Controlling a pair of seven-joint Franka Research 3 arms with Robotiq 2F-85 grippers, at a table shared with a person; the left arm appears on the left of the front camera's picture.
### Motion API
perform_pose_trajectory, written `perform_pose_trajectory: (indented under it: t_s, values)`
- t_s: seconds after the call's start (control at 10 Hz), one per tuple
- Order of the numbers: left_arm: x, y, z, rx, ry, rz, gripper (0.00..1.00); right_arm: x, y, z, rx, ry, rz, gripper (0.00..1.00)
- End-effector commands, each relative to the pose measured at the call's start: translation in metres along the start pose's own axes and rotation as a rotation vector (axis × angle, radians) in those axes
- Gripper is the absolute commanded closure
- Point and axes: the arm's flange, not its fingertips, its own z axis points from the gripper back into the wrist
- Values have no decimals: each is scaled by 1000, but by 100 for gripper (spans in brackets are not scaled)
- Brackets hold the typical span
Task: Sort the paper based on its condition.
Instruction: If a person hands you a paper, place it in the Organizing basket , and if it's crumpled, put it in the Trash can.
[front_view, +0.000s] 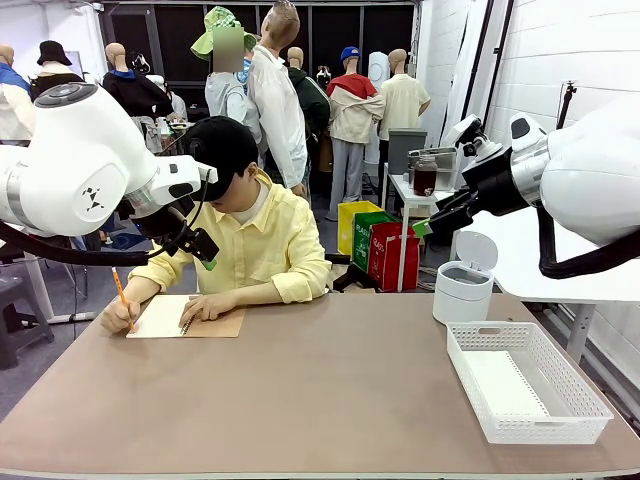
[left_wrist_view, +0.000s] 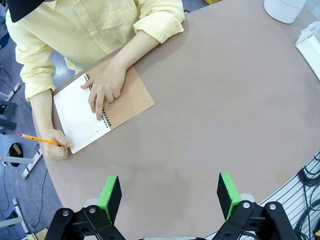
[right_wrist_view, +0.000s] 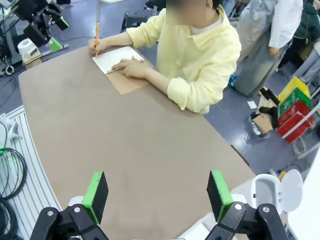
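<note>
Left tool: the left gripper (left_wrist_view: 169, 193) hangs high over the bare table (left_wrist_view: 225, 110), jaws wide apart with nothing between them.
Right tool: the right gripper (right_wrist_view: 157, 193) is raised over the table too, jaws spread wide and empty.
Task item: the paper (left_wrist_view: 75, 112) is the white page of an open notebook (left_wrist_view: 127, 97), well beyond the left gripper's fingertips toward its left finger, and far ahead of the right gripper.
Person: one hand (left_wrist_view: 106, 89) rests flat on the page; the other hand (left_wrist_view: 55, 149) writes on it with a pencil (left_wrist_view: 42, 140).
Contact risk: a reach now would likely strike a hand or the pencil, since both are on the page.
Grip risk: a thin flat sheet gives the pads little to pinch, and scraping could crease it and spoil the condition being judged.
Wrong-pick risk: the jaws could close on the notebook's tan cover instead.
Surface: smooth brown tabletop with a rounded edge; a white basket (front_view: 545, 428) and a small white bin (front_view: 462, 290) with its lid up sit below the right gripper.
Room: a crowded workshop, with cables (right_wrist_view: 10, 170) hanging beside the table.
</note>
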Motion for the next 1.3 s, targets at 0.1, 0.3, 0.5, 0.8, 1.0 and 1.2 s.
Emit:
perform_pose_trajectory:
  t_s: [0.1, 0.3, 0.5, 0.8, 1.0, 1.2]
  values:
    - [0, 1, 1, 2, -1, -7, 0, -2, -2, -2, 5, 0, 12, 0]
    - [0, 1, 1, 2, -1, -7, 0, -2, -2, -2, 5, 0, 12, 0]
    - [0, 1, 1, 2, -1, -7, 0, -2, -2, -2, 5, 0, 12, 0]
    - [0, 1, 1, 2, -1, -7, 0, -2, -2, -2, 5, 0, 12, 0]
    - [0, 1, 1, 2, -1, -7, 0, -2, -2, -2, 5, 0, 12, 0]
    - [0, 1, 1, 2, -1, -7, 0, -2, -2, -2, 5, 0, 12, 0]
